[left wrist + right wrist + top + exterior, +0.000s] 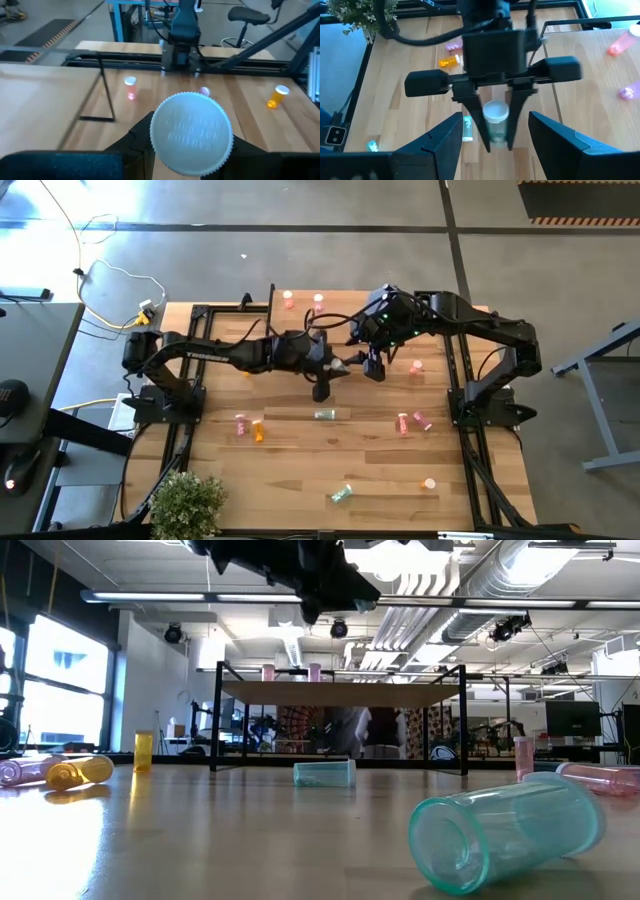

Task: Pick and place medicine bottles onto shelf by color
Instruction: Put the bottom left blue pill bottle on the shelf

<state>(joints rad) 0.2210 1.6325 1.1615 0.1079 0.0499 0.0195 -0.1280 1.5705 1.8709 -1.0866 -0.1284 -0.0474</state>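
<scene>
L gripper (495, 137) clamps a teal bottle (495, 120) above table centre; R gripper (374, 368) hangs alongside, fingers wide, empty. Shelf (340, 692) carries two pink bottles (291, 672).

Left end effector (496, 131) clamped (right (375, 368) agape)

held bottle (191, 133) body was hidden behind own white cap; raised lettering too blurred to read. both arms cut off by low view's top edge.

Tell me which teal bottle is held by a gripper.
The capped teal bottle between the left gripper's fingers, above the table; the other teal bottles lie on the tabletop.
</scene>
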